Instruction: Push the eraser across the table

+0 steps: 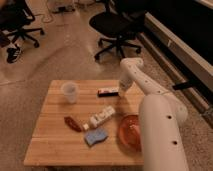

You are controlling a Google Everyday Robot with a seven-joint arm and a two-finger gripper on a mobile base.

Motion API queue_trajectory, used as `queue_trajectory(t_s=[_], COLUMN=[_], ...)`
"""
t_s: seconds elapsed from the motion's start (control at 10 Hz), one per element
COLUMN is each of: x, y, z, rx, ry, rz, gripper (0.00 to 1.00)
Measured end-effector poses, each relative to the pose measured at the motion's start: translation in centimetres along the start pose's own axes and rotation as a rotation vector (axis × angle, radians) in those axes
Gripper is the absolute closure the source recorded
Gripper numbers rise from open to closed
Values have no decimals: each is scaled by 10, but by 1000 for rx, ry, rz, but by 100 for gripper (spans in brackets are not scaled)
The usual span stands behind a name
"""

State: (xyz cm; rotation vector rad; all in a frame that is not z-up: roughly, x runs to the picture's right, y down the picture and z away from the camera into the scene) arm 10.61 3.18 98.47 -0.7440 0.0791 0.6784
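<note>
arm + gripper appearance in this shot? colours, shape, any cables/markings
Arm: white, smooth rounded tubular segments with bulbous joints; a few small dark dots on the thick lower segment. No cables or logos visible. Gripper: at the far table edge by the eraser, also white.
</note>
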Motion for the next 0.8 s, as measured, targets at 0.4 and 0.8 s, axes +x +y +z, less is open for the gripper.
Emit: queue_trajectory(t_s=[0.4, 0.8], x=[-20, -27], y=[13, 21], z=[1, -2], rx=[-15, -50], ry=[-13, -14], rz=[-63, -115], gripper=[100, 100])
